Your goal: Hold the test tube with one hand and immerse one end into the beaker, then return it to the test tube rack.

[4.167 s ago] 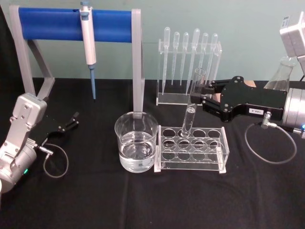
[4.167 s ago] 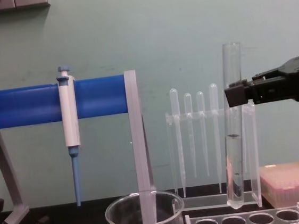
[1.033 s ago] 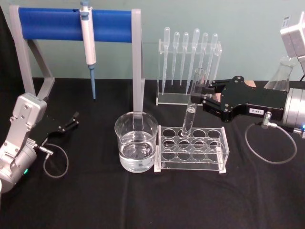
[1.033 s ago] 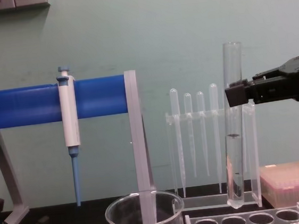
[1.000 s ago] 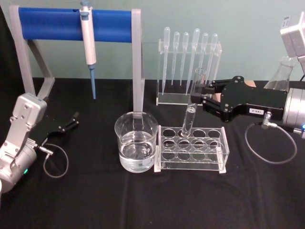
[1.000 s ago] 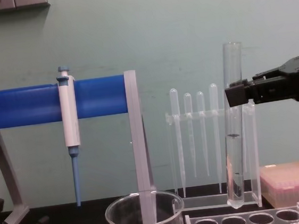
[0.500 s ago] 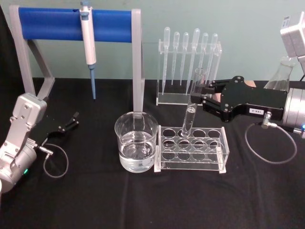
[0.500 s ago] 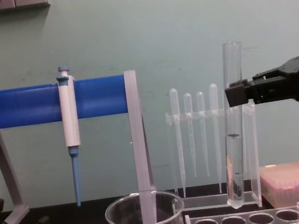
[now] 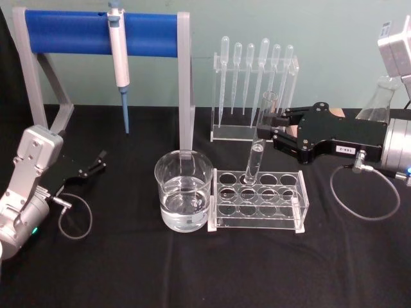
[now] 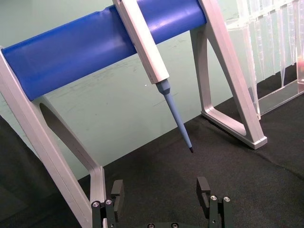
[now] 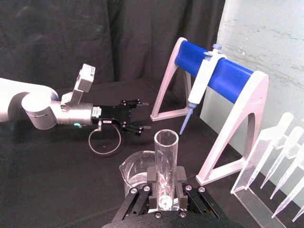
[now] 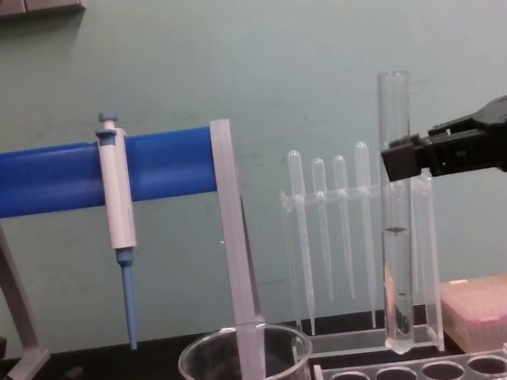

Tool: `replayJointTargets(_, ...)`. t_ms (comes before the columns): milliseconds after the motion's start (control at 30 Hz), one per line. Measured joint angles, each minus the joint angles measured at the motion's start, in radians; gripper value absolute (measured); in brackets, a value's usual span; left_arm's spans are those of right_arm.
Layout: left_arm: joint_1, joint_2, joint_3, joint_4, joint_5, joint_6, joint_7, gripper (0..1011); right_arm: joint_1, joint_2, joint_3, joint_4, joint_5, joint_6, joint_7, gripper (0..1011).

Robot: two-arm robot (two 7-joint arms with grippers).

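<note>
right gripper (image 9: 266, 132) was extended level from the right, jaws clamped on upper test tube (image 9: 254, 159) | tube hung near upright, round end just above a back-row hole of rack (image 9: 258, 222), beside beaker (image 9: 183, 192) | left gripper (image 9: 95, 164) was parked low at left over surface (image 9: 192, 276), jaws apart

Black right claw (image 9: 267, 131) with white numbered label (image 9: 341, 149), silver cylindrical wrist (image 9: 397, 149), looped grey cable (image 9: 363, 200); black left claw (image 9: 100, 161) on silver-grey arm (image 9: 27, 179).

Lab, pipette stand (image 9: 103, 29), tube rack (image 9: 260, 200), beaker (image 9: 183, 199)
</note>
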Motion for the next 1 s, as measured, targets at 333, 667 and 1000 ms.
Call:
replayJointTargets(333, 0.0, 0.0, 0.0, 0.0, 0.0, 0.0, 0.0, 1000, 0.0, 0.0, 0.0, 0.0, 0.0, 0.0, 0.0, 238)
replayJointTargets(667, 0.0, 0.0, 0.0, 0.0, 0.0, 0.0, 0.0, 1000, 0.0, 0.0, 0.0, 0.0, 0.0, 0.0, 0.0, 238)
replayJointTargets(1000, 0.0, 0.0, 0.0, 0.0, 0.0, 0.0, 0.0, 1000, 0.0, 0.0, 0.0, 0.0, 0.0, 0.0, 0.0, 238)
